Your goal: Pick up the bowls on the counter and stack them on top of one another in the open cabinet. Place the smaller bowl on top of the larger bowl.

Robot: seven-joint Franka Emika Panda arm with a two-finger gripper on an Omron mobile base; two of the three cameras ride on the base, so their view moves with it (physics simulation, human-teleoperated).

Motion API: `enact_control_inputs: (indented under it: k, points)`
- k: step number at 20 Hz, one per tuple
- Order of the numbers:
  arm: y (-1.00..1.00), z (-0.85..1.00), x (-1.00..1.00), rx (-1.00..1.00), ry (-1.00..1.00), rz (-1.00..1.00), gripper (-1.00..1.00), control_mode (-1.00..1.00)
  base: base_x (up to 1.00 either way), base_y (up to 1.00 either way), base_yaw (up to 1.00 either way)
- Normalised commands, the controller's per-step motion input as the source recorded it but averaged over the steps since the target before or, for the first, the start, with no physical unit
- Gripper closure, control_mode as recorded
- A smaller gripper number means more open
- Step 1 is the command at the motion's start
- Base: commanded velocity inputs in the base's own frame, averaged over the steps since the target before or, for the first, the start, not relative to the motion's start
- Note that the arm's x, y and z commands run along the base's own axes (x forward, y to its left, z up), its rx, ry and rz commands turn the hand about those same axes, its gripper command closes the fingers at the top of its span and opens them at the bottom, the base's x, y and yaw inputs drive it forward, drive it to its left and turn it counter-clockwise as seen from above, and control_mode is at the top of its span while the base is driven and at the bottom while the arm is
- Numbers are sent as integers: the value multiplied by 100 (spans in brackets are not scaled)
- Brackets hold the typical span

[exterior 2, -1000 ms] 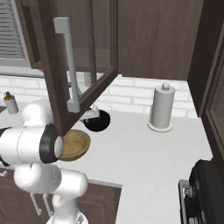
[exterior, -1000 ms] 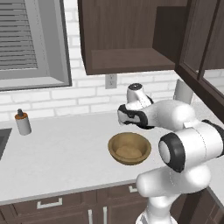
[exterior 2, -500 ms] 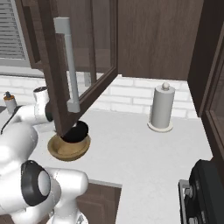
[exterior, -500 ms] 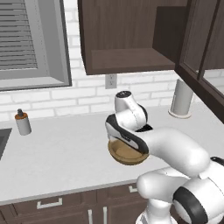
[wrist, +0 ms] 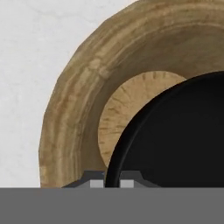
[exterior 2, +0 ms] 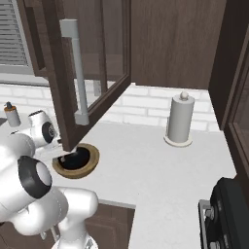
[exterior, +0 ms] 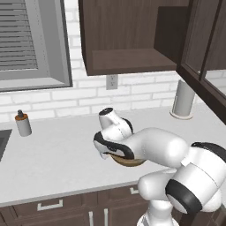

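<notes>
The small black bowl (wrist: 175,135) sits inside the big wooden bowl (wrist: 74,109) on the counter (exterior: 57,150), w/ the fingers (wrist: 112,183) pinching its rim. Let go slow & lift straight up so it stays in the middle, b/c both must go in the open cabinet (exterior: 128,62).

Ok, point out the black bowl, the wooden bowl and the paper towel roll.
black bowl (wrist: 175,135), hand view, on its glossy side.
wooden bowl (wrist: 74,113), hand view, on its thick rim at the left.
paper towel roll (exterior 2: 180,119), right base view, on the middle of the upright roll.
</notes>
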Motion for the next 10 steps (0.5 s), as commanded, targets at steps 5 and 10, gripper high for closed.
enact_control_inputs:
  k: [5, 10]
  points:
    - [1, -1, 3, -2, 0, 0, -100, -100, 0, 0, 0]
    - [-2, 9, -7, 0, 0, 0, -100, -100, 0, 0, 0]
